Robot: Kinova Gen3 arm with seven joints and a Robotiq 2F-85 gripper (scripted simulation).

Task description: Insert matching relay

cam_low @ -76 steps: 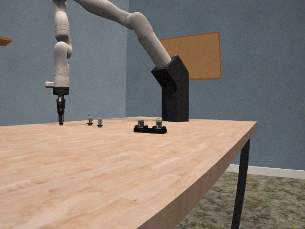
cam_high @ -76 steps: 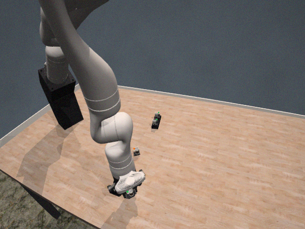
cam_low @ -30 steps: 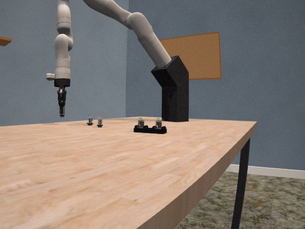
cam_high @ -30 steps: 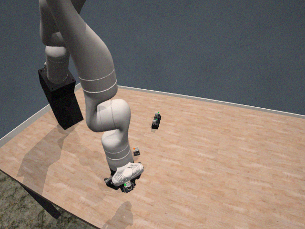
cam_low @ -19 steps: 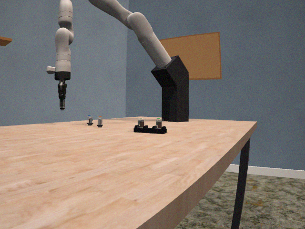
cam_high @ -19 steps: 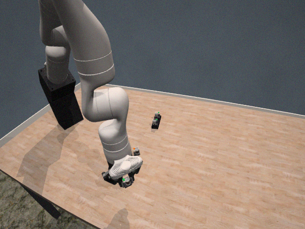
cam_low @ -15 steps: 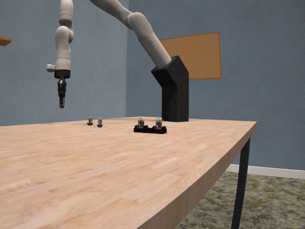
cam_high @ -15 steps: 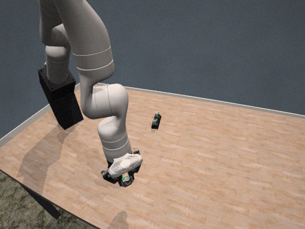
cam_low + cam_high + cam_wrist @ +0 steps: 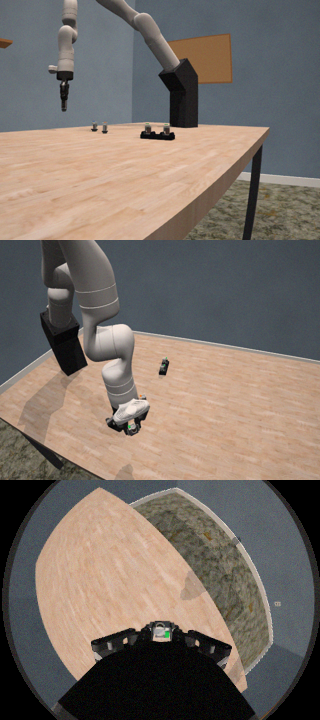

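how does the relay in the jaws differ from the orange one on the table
The held relay has a green button; the orange relay has an orange one. The held relay hangs well above the table, clamped in the jaws of the gripper; the orange relay stands free on the wood, button up, beside a blue relay. Both are small clear boxes.

A bare test room of the lab or workshop sort. A long wooden table (image 9: 129, 167) on thin dark legs carries the robot arm's black pedestal (image 9: 182, 95) at its far edge. Behind the pedestal stand plain blue-grey walls, with an orange-brown board (image 9: 211, 59) hung flat on one. Below the table lie a mottled stone-like floor (image 9: 279, 209) and a pale skirting strip along the wall.
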